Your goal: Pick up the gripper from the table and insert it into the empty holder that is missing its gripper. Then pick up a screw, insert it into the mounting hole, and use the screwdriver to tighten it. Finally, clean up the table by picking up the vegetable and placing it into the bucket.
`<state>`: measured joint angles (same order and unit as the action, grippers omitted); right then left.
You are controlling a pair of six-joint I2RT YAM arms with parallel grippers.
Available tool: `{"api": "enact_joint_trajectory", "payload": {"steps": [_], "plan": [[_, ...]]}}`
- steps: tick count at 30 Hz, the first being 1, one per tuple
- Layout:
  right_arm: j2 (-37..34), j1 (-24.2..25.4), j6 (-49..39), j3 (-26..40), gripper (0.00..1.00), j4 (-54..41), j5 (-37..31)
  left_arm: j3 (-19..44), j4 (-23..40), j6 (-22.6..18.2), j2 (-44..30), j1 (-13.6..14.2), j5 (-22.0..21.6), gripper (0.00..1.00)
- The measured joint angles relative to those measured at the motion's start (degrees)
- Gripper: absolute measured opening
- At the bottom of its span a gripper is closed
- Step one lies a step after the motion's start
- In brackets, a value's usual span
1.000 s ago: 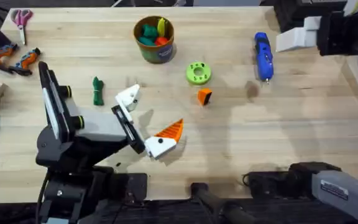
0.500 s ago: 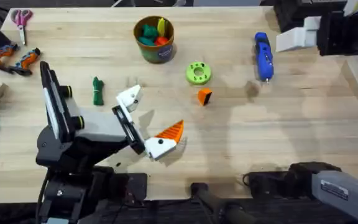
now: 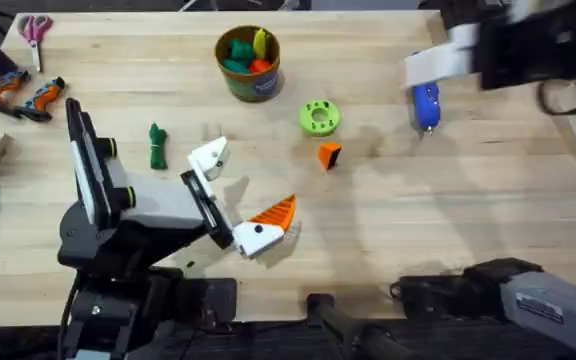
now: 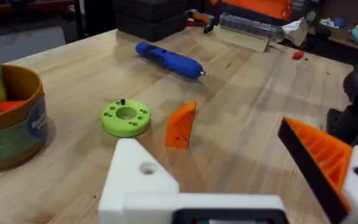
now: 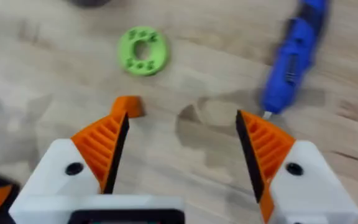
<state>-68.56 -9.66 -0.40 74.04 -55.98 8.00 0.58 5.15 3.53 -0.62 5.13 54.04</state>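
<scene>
Gripper (image 3: 329, 155): small orange wedge with one black face, lying on bare table (image 3: 468, 220) just beside lime disc (image 3: 318, 117), apart from it, on the side away from bucket (image 3: 249, 62). Judged light, rigid, smooth plastic; likely to skid or tip under a one-sided push. Best pinched across the two flat faces, low. Right gripper (image 5: 182, 149): spread wide, nothing between its pads, hovering above, wedge near one fingertip. Left gripper (image 4: 241, 186): bare white holder (image 4: 135, 180) one side, orange pad opposite, gaping, empty.
</scene>
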Motion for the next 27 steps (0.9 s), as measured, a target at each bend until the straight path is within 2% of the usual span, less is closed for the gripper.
{"api": "enact_joint_trajectory", "payload": {"steps": [1, 2, 3, 6, 10, 13, 18, 27], "plan": [[-0.6, -2.2, 0.0, 0.0, 0.992, 0.0, 0.3, 0.0, 0.0, 0.0, 0.0, 0.0, 0.0, 0.985], [-3.5, -9.8, 0.9, 0.0, 0.992, -0.7, -0.2, 0.0, 0.0, 0.0, 0.0, 0.0, 0.0, 0.985], [-4.7, -12.2, 1.4, 0.0, 0.992, -1.3, -0.8, 0.0, 0.0, 0.0, 0.0, 0.0, 0.0, 0.985], [-8.3, -18.1, 2.9, 0.0, 0.992, -2.7, -2.3, 0.0, 0.0, 0.0, 0.0, 0.0, 0.0, 0.985], [-11.9, -23.0, 4.9, 0.0, 0.992, -5.4, -3.4, 0.0, 0.0, 0.0, 0.0, 0.0, 0.0, 0.985], [-13.6, -25.0, 5.1, 0.0, 0.992, -5.6, -3.8, 0.0, 0.0, 0.0, 0.0, 0.0, 0.0, 0.985], [-16.1, -25.4, 3.1, 0.0, 0.991, -5.2, -4.1, 0.0, 0.0, 0.0, 0.0, 0.0, 0.0, 0.985], [-26.3, -26.0, 1.6, 0.0, 0.990, -0.8, -4.1, 0.0, 0.0, 0.0, 0.0, 0.0, 0.0, 0.985]]}}
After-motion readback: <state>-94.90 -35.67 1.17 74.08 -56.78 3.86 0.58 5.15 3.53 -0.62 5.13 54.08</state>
